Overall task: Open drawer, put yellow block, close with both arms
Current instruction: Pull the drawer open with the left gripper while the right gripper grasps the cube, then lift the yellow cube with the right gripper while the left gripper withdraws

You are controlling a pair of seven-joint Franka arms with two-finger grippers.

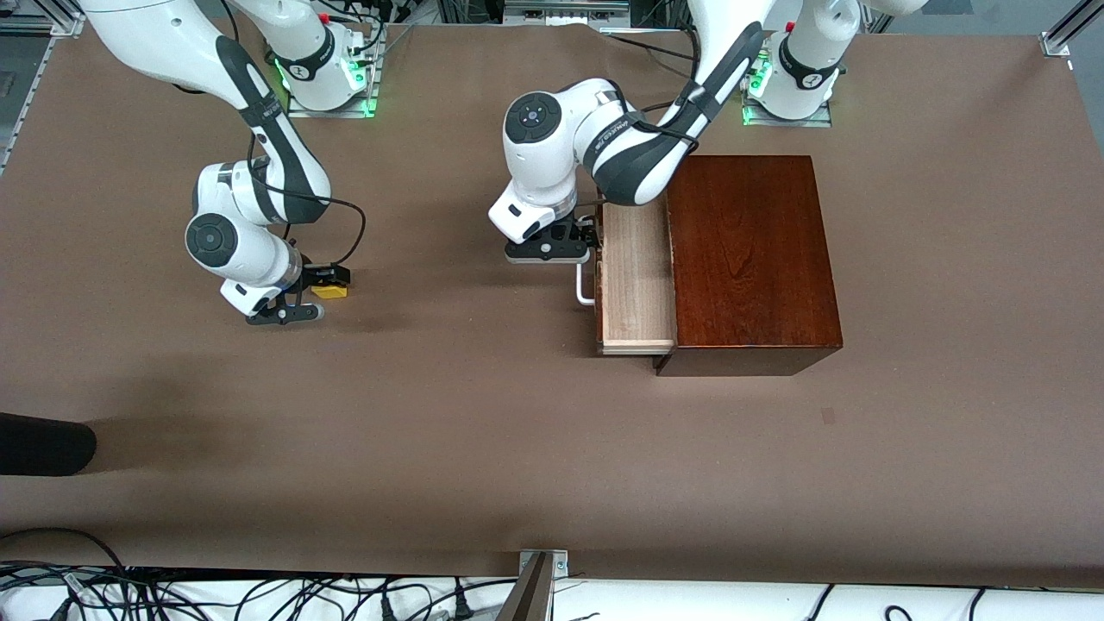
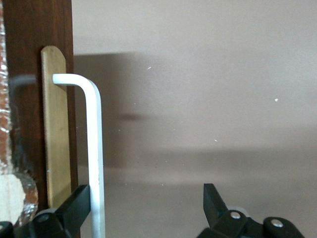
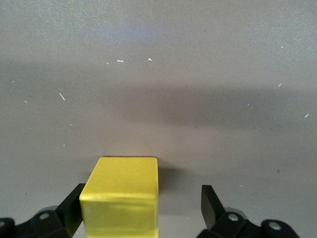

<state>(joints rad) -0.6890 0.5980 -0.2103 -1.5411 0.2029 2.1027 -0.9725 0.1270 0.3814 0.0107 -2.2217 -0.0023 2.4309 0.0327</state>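
Observation:
The drawer (image 1: 634, 276) is pulled partly out of the dark reddish-brown box (image 1: 750, 259), and its pale-wood tray looks empty. My left gripper (image 1: 576, 244) is at the white bar handle (image 1: 585, 289). In the left wrist view my left gripper (image 2: 146, 198) is open, and the handle (image 2: 94, 148) stands between the fingers, against one of them. The yellow block (image 1: 330, 291) lies on the table toward the right arm's end. My right gripper (image 1: 321, 289) is low around it. In the right wrist view my right gripper (image 3: 143, 203) is open, with the block (image 3: 121, 198) against one finger and a gap to the other.
A dark rounded object (image 1: 43, 444) juts in at the table edge at the right arm's end, nearer the front camera. A metal bracket (image 1: 539, 578) and cables (image 1: 259, 595) run along the table's near edge. Brown table (image 1: 431, 414) stretches between block and drawer.

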